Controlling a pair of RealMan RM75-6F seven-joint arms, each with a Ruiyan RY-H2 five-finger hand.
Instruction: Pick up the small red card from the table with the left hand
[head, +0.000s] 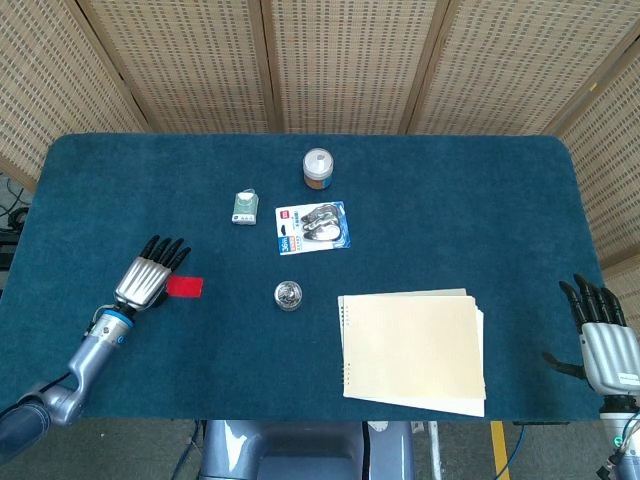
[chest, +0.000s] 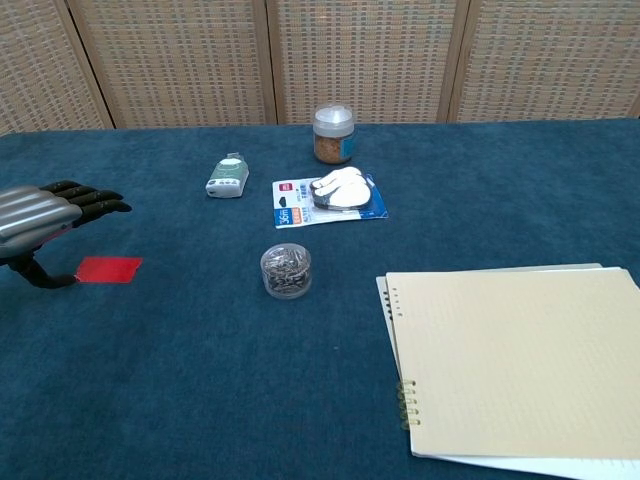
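Note:
The small red card lies flat on the blue table cloth at the left, also seen in the chest view as the red card. My left hand hovers just left of the card, fingers stretched out and apart, holding nothing; in the chest view the left hand has its thumb tip down beside the card's left edge. My right hand is at the table's near right corner, fingers spread, empty; the chest view does not show it.
A clear tub of paper clips stands right of the card. A spiral notebook lies front right. Further back are a small green-white packet, a blister pack and a lidded jar. Woven screens stand behind.

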